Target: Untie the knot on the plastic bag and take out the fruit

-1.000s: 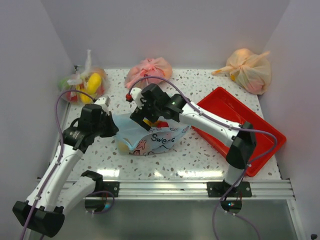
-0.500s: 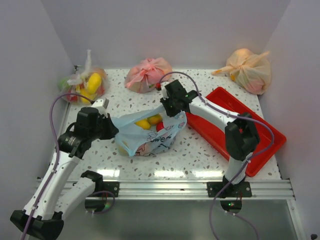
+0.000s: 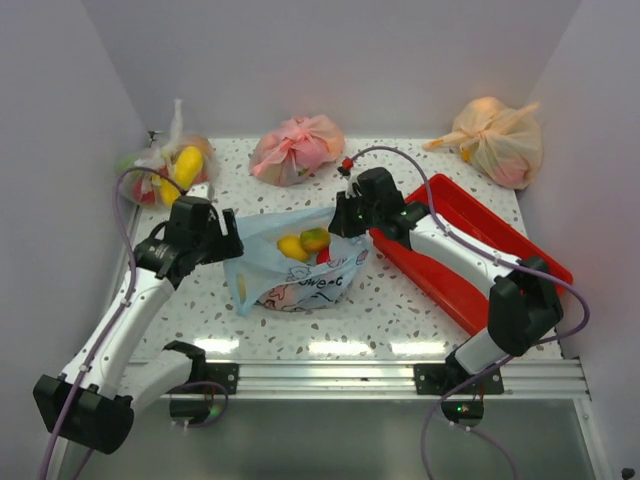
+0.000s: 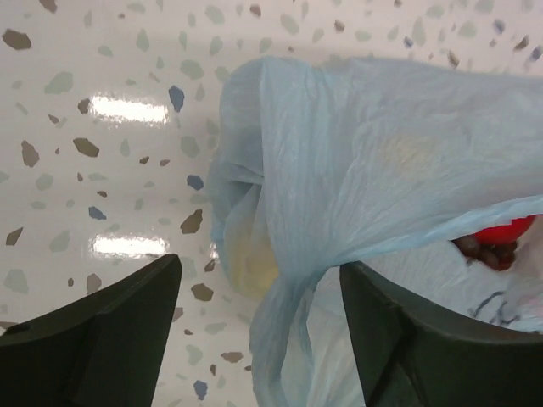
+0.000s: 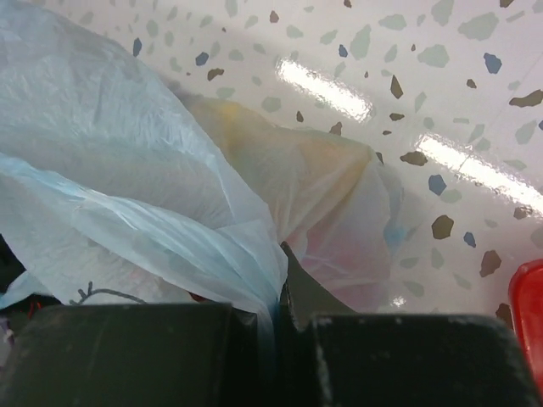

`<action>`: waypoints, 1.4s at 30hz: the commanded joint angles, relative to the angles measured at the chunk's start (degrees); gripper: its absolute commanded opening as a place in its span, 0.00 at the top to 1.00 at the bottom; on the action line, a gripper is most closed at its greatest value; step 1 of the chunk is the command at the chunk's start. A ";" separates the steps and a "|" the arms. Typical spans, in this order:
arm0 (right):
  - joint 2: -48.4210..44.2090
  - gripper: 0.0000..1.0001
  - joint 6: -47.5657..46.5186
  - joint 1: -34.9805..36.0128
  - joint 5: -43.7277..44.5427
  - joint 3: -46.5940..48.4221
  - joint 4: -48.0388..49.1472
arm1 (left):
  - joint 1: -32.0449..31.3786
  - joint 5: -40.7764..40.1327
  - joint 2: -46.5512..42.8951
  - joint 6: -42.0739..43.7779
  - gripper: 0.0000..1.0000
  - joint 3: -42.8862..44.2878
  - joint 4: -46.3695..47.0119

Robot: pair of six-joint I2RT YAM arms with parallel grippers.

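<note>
Right pincer [image 5: 276,297] grasps the rim of the thin light blue plastic bag [image 5: 127,127]; left pincer [image 4: 259,288], released astride the opposite rim, should pinch there and spread gently, exposing small toy fruit [image 3: 293,246].

Top cam sits high up behind the arm bases, looking down n fwd over the whole speckled counter [image 3: 400,315], both arms and the walls in frame, so that's the wide view. Left wrist cam is super close, aimed down past the left pincer [image 4: 259,292], w/ its dark fingers in the bottom corners and the plastic bag [image 4: 365,153] filling most of the pic. Right wrist cam is just as close, right pincer [image 5: 276,318] along the bottom edge, sliver of red tray [image 5: 530,314] at far right. All 3 views share the bag n the speckle around it; tray shows in top + right wrist only.
</note>
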 commanded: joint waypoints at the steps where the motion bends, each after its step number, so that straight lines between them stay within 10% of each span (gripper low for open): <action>1: -4.08 1.00 7.42 1.31 4.09 -2.23 7.08 | 0.43 -4.92 -2.59 -3.99 0.17 7.92 1.94; 6: -5.14 1.00 10.15 4.48 10.50 -4.52 9.28 | -3.34 -7.45 -4.61 -10.85 0.05 12.50 0.26; 18: -4.70 1.00 11.83 8.79 14.38 -6.45 13.50 | -25.92 -18.71 1.80 -25.97 0.12 9.89 -2.38; 42: -6.72 1.00 8.14 10.11 12.00 -9.97 15.18 | -26.47 -32.42 13.32 -35.29 0.12 -1.03 4.93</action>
